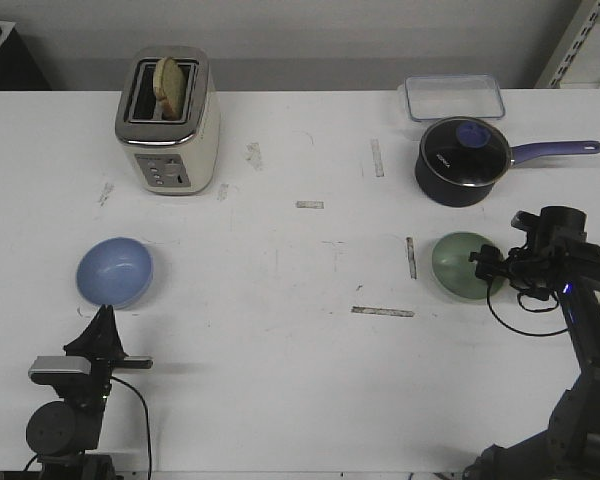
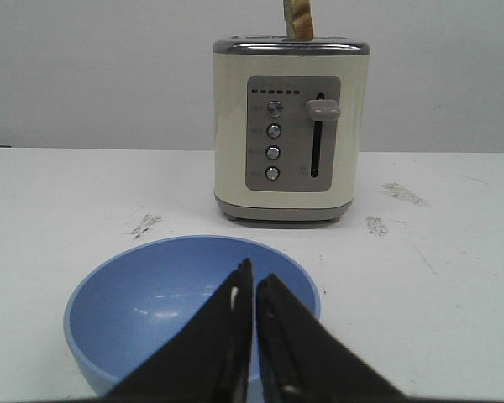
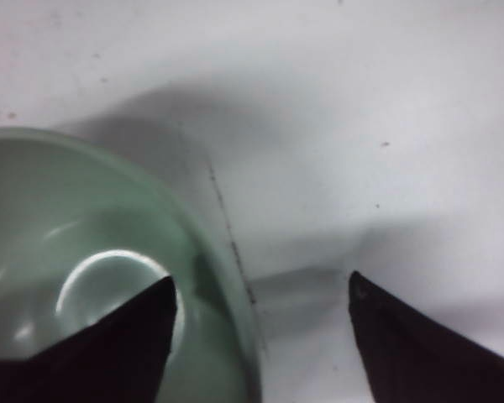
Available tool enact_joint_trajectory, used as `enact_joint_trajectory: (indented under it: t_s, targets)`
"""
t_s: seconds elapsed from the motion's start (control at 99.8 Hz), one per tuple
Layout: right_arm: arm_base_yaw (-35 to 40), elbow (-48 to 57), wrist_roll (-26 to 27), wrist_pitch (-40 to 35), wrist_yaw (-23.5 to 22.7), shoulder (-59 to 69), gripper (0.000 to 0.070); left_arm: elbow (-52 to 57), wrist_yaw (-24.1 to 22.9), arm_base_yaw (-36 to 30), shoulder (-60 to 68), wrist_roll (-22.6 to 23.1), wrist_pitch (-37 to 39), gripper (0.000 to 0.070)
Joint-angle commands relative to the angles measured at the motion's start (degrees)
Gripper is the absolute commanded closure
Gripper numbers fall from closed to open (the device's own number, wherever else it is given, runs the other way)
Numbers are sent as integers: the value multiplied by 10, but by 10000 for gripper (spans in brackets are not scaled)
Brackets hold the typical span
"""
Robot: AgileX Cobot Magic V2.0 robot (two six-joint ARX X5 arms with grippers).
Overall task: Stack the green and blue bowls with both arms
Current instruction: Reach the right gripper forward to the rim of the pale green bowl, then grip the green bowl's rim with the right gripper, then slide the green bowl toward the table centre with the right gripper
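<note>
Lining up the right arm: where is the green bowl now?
Front view: the green bowl sits on the table's right side, just in front of the saucepan, with the open right gripper straddling its rim.

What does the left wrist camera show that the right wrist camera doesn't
Only the left wrist view shows the blue bowl, the toaster behind it with bread in its slot, and the left gripper with its fingers nearly together. Only the right wrist view shows the green bowl, with the open right gripper straddling its rim, one finger inside. Both show the white table.
</note>
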Motion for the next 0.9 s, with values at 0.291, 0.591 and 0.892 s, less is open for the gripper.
enact_joint_trajectory:
  t_s: [0.291,0.591,0.892]
  targets:
    - [-2,19,-7,1,3,12,691,-12,0,0,-1,-1,9,698]
    - [33,45,-6,-7,0,-25,691,-12,0,0,-1,-1,9,698]
    - [171,45,43,5,-71,-31,691,-12,0,0,-1,-1,9,698]
